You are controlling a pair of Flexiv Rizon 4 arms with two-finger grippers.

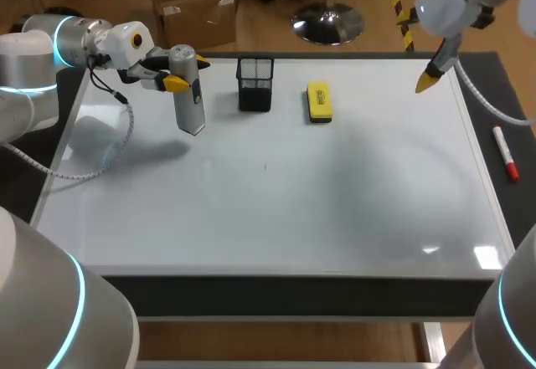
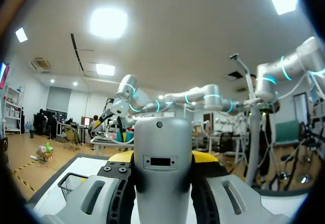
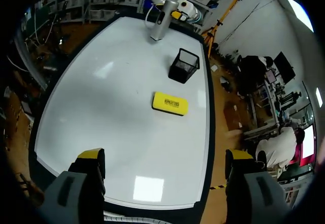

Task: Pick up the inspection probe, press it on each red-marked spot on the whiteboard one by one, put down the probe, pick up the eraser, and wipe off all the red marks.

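My left gripper (image 1: 188,72) is shut on the grey inspection probe (image 1: 189,93), holding it by its upper part at the far left of the whiteboard (image 1: 276,210). The probe hangs nearly upright, its lower end well above the board. In the left wrist view the probe (image 2: 162,148) fills the gap between the yellow fingertips (image 2: 121,157). The yellow eraser (image 1: 319,102) lies flat on the far middle of the board. My right gripper (image 1: 429,80) hangs open and empty over the far right corner; in its wrist view (image 3: 165,155) the eraser (image 3: 170,103) lies ahead. I make out no red marks.
A black mesh holder (image 1: 255,84) stands between the probe and the eraser. A red marker (image 1: 506,153) lies on the dark mat beyond the board's right edge. A tiny dark speck (image 1: 265,166) sits near the board's middle.
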